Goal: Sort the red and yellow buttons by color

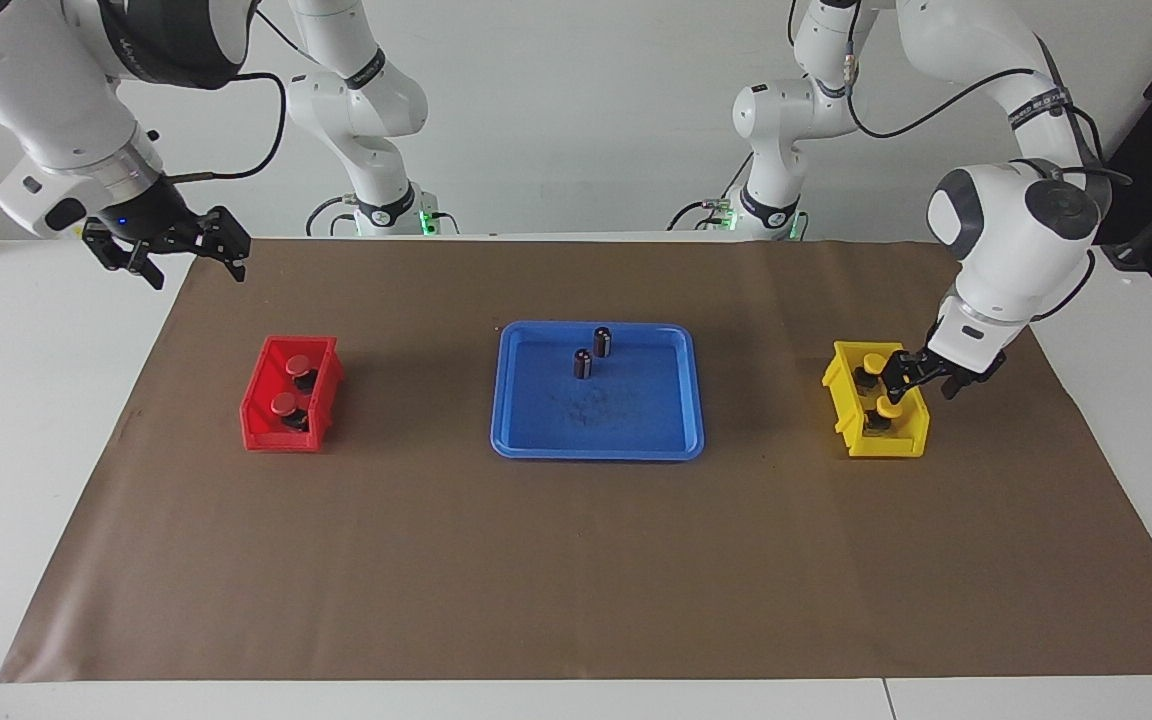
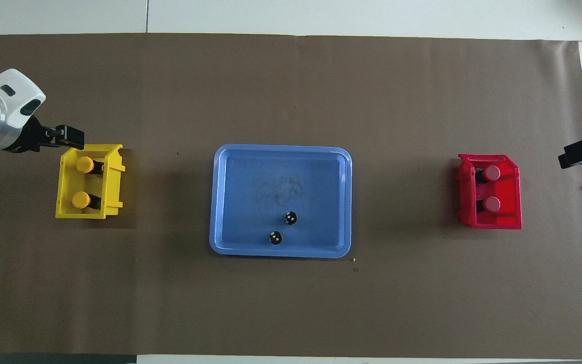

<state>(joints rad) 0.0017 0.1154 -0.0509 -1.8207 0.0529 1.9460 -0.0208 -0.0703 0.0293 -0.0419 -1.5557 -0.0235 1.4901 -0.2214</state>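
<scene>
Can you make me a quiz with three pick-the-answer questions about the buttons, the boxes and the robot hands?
1. Where are the two yellow buttons?
A. in the blue tray
B. in the yellow bin
C. on the brown paper

2. How many red buttons sit in the red bin?
A. one
B. two
C. four

3. What is the left gripper holding?
A. nothing
B. a yellow button
C. a dark cylinder

Answers:
1 B, both yellow caps show inside the yellow bin.
2 B, two red caps show there.
3 A, it hangs open over the bin's edge with nothing between its fingers.
</scene>
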